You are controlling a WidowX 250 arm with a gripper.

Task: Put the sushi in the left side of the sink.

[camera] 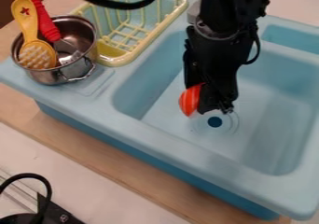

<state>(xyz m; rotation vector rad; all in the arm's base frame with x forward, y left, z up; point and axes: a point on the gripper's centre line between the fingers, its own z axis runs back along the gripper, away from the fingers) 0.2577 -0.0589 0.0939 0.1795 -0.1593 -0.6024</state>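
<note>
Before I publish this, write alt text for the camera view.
An orange-and-white toy sushi piece is at a black robot gripper hanging over a light-blue toy sink, near the drain. At upper left are a yellow dish rack and a metal pot holding a red-handled spatula and yellow scrub brush.

Hangs steeply down from the top edge of the camera view, right of centre, as a black arm (pixel 221 6). Ends in a black gripper (pixel 211 107), pointed downward near the middle of the view. Carries a thin black cable (pixel 257 48), bowed outward along the wrist's right-hand side in view.
</note>
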